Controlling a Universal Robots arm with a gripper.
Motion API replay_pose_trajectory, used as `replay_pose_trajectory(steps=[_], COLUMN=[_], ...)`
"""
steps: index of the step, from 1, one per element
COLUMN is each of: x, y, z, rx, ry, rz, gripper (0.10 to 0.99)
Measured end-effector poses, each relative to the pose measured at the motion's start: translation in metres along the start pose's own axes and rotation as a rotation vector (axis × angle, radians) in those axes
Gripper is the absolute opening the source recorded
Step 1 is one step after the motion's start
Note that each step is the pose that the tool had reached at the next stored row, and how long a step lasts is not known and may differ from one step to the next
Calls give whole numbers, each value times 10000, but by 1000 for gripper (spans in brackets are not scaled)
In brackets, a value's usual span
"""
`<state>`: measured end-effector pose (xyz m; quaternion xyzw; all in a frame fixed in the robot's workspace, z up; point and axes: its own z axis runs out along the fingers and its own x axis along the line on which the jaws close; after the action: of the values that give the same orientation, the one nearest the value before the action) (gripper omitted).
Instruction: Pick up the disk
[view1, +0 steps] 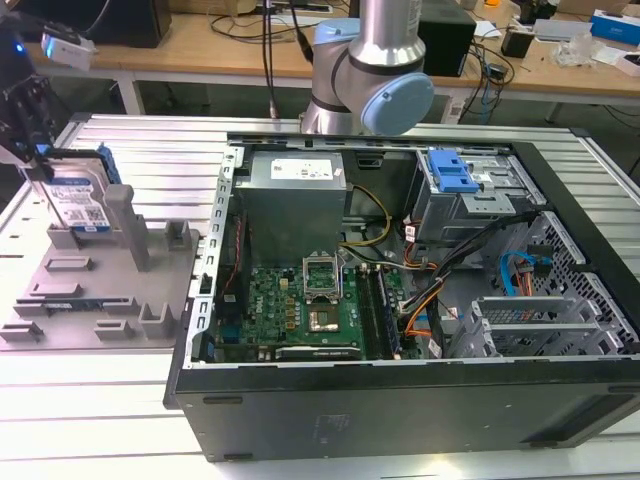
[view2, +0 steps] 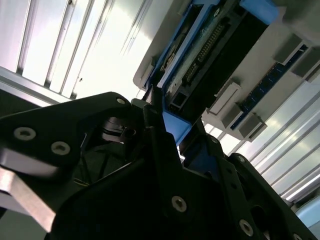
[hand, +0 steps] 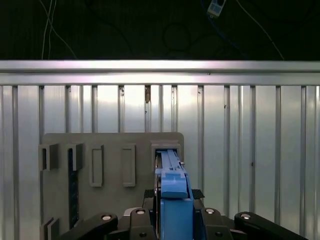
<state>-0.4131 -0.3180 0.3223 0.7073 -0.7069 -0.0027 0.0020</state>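
Exterior view: hand (view1: 40, 160) is at the far left of the exterior view, down on the top edge of the disk (view1: 78, 203), which stands upright on edge in the grey holder (view1: 100, 290) on the ribbed metal counter (view1: 90, 400). Label side faces the camera, blue rail along the right-hand edge. Open PC case (view1: 420, 300) sits well apart to the exterior view's right, not involved. Second wrist view: black fingers (view2: 160, 150) sit on either side of the disk's (view2: 210, 55) blue rail; looks closed on it, contact at the rail end, connector side of the drive visible beyond. First wrist view: blue rail of the disk (hand: 172, 195) runs straight between the fingers into the holder (hand: 110, 150) slot, so it's centred in the grip. My read: grasp is made, lift isn't — the drive's lower edge looks seated in the slot, can't see any gap under it. What's left is pulling it clear of the holder.
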Motion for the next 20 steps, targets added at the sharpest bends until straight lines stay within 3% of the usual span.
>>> replay_pose_trajectory(steps=[1,5,6,20], x=[3,8,9,16], y=[1,2,3,8], z=[-81,-275,-378,-1113], rx=[-1,0,0,0], ry=[-2,-4,-3,-4], rz=[0,1,1,0], gripper=[365,365,365,365])
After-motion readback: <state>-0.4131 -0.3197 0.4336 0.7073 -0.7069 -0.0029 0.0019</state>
